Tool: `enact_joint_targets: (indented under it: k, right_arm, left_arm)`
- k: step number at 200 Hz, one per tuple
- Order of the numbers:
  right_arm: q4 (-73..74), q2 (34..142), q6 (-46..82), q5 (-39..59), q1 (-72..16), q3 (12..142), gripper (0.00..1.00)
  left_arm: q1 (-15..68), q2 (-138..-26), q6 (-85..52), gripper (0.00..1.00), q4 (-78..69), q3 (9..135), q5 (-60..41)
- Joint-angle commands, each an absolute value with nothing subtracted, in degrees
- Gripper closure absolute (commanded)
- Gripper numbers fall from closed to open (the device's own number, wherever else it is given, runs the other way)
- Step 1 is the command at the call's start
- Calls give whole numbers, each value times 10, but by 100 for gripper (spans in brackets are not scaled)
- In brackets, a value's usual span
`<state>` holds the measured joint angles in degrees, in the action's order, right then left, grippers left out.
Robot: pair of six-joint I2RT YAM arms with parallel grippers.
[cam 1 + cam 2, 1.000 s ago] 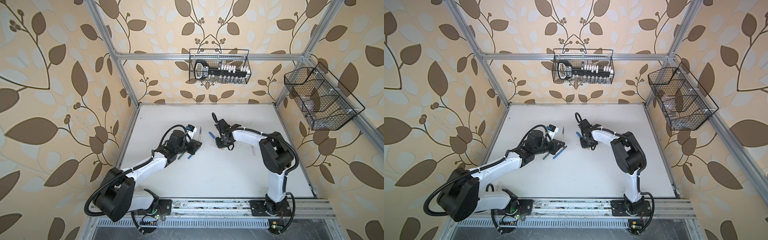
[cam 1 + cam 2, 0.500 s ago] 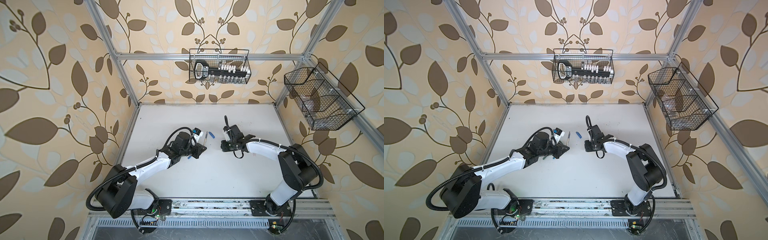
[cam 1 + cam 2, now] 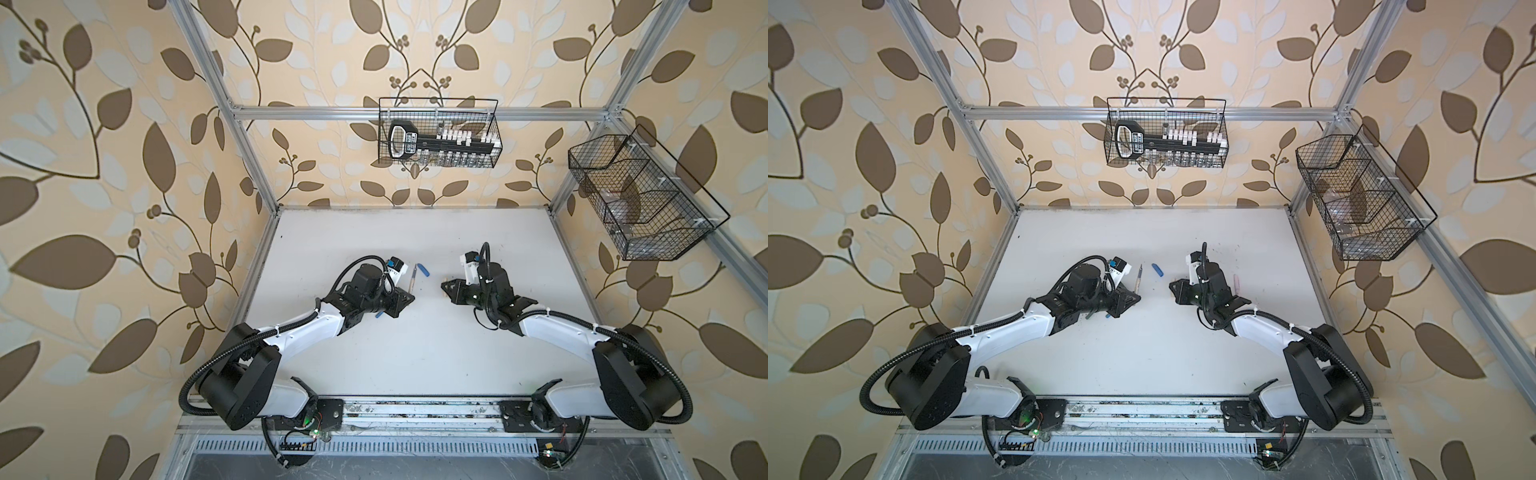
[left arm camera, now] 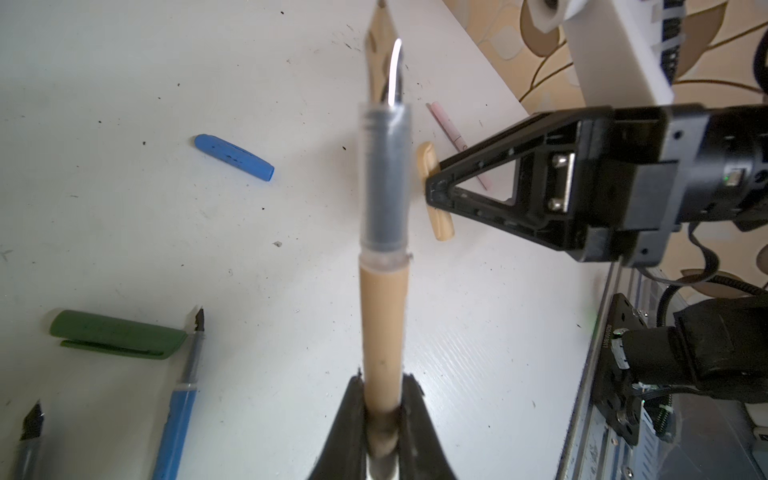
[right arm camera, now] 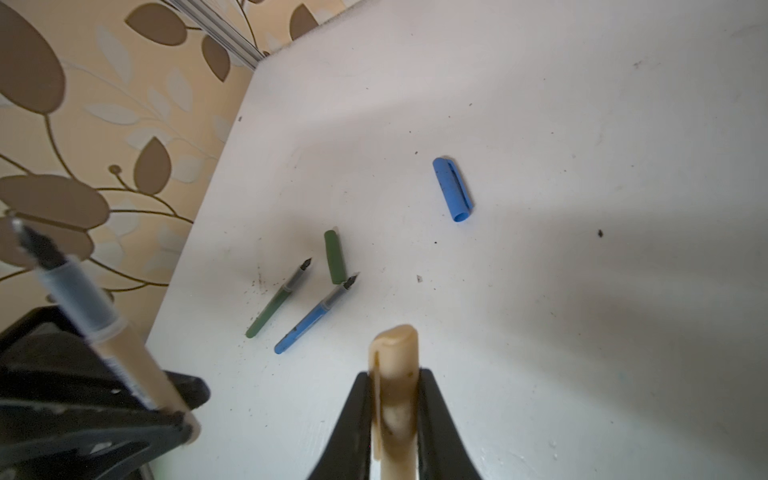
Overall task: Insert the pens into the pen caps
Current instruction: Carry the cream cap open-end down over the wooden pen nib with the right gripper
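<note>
Holding the tan pen (image 4: 384,316) by the back end of its barrel, my left jaws are clenched on it. That leaves the grey grip section and the nib standing free in front of them, which is the part a cap has to slide over. The tan cap (image 5: 395,374) is pinched crosswise in my right jaws, gripped near its middle so both ends poke out clear.

Pen and cap are both lifted off the table (image 3: 415,353) and face each other across a gap in both top views. They are apart and, I judge, not yet lined up, since the cap sits beside the nib's line and not in front of it. Which end of the cap is the mouth I cannot tell. I reckon the cap's axis must be turned onto the pen's before closing in, because a skewed approach could jam the nib on the rim.

Lying on the table below:
- The blue cap (image 5: 452,189) sits on its own.
- The green cap (image 5: 334,257) is just beside the tip of the blue pen (image 5: 311,316).
- The green pen (image 5: 274,301) lies alongside the blue one.
- The pink pen (image 4: 453,135) is off on my right side.

I see no pink cap.
</note>
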<state>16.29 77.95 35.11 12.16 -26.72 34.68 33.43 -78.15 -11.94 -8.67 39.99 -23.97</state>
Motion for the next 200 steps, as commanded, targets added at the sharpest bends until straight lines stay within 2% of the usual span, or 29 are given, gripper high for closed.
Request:
enact_joint_targets:
  k: [1, 111, 200]
  right_arm:
    - [265, 745, 394, 137, -266, 322, 82]
    - [431, 725, 456, 143, -297, 308, 82]
    - [373, 752, 417, 188, -275, 400, 82]
  left_arm:
    - [338, -775, -119, 86, -109, 412, -252]
    - [346, -777, -137, 86, -130, 412, -291]
    - [378, -763, -105, 85, -111, 417, -284]
